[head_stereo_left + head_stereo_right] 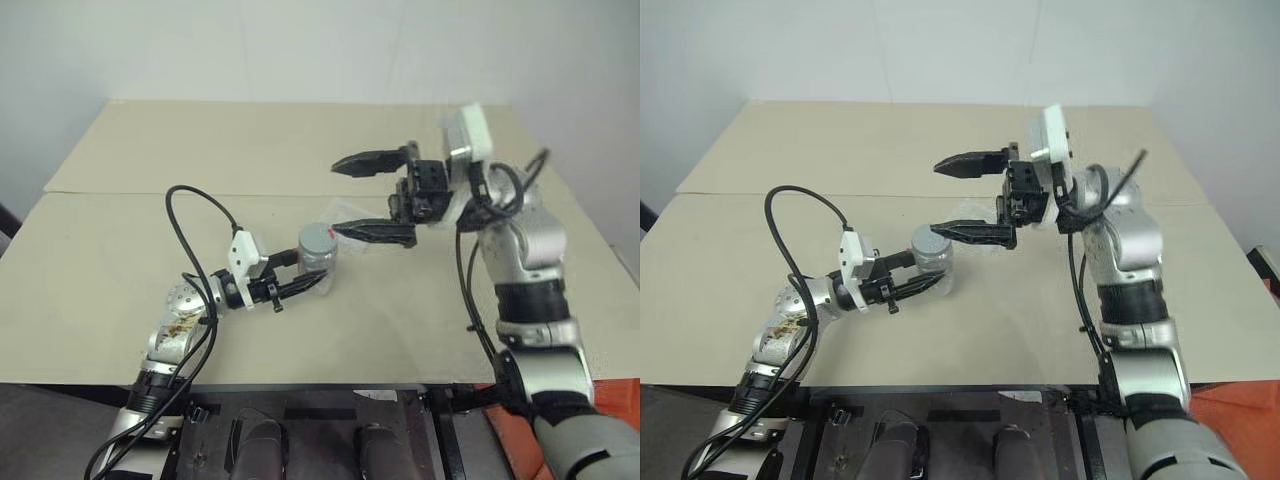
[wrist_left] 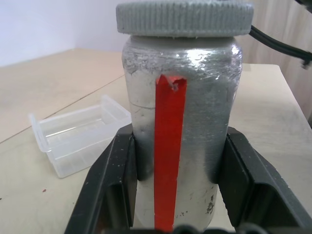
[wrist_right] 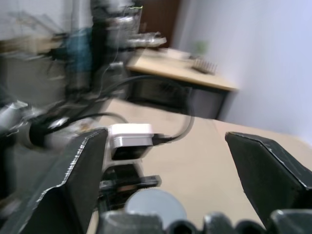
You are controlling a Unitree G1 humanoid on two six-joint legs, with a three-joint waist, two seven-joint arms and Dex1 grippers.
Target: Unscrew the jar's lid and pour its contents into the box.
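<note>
1. Both arms are built of silver-grey metal segments joined by black bands; the right arm [image 1: 525, 270] looks thicker, with broad black collars.
2. The left arm [image 1: 178, 325] carries rusty brown specks on its silver shell; a black cable loops above it.
3. Each wrist bears a white camera block.
4. The fingers [image 1: 372, 160] are black, tapered, with serrated inner edges.
5. Black cables run beside the right arm.
</note>
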